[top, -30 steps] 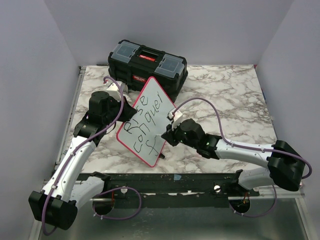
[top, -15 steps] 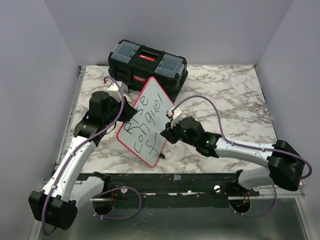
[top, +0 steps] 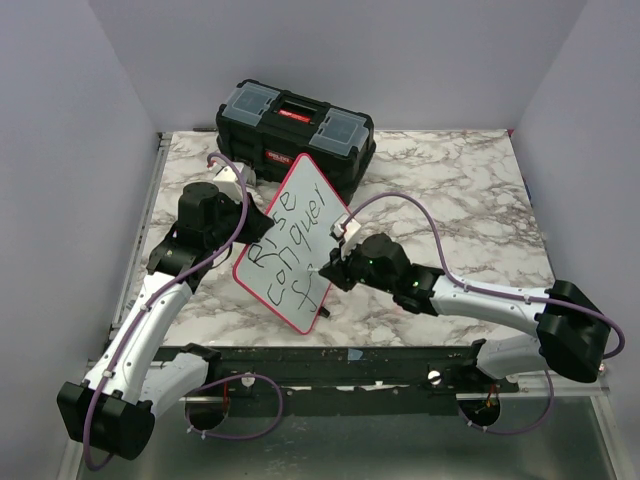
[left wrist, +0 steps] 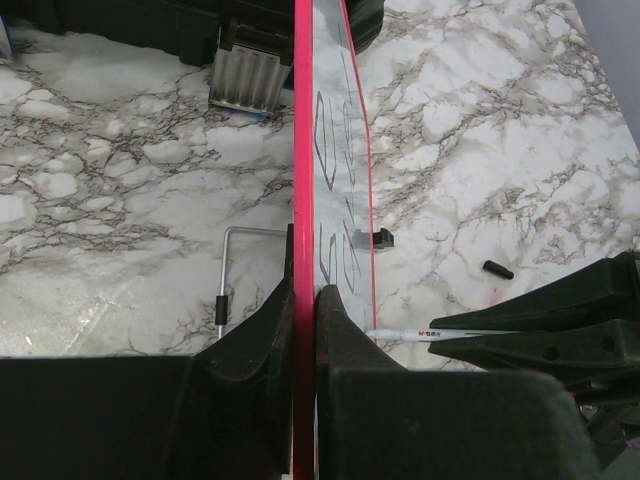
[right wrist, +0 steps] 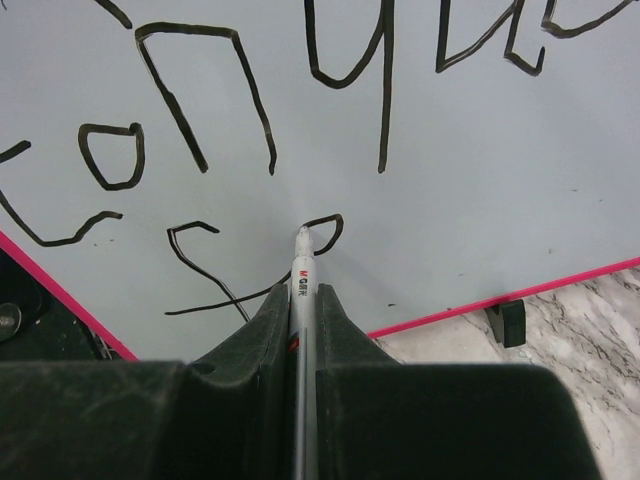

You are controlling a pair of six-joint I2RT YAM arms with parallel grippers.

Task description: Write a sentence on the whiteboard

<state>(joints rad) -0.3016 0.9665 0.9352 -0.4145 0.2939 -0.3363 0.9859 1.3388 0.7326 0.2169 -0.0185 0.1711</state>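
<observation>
**Whiteboard, held on edge, third line of writing under way**

Your left gripper (left wrist: 305, 298) pinches the pink rim of the whiteboard (top: 296, 240), which stands tilted before the toolbox (top: 295, 125), left of the table's (top: 450, 180) centre. Your right gripper (right wrist: 303, 296) is clamped on the marker (right wrist: 302, 268), its tip touching the sentence (top: 283, 262). Risk: press too hard and the board may pivot in that rim-only pinch, skewing the stroke.

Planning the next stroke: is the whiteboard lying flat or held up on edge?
The whiteboard is held up on edge: the left gripper clamps its pink rim, marble table visible on both sides.
</observation>
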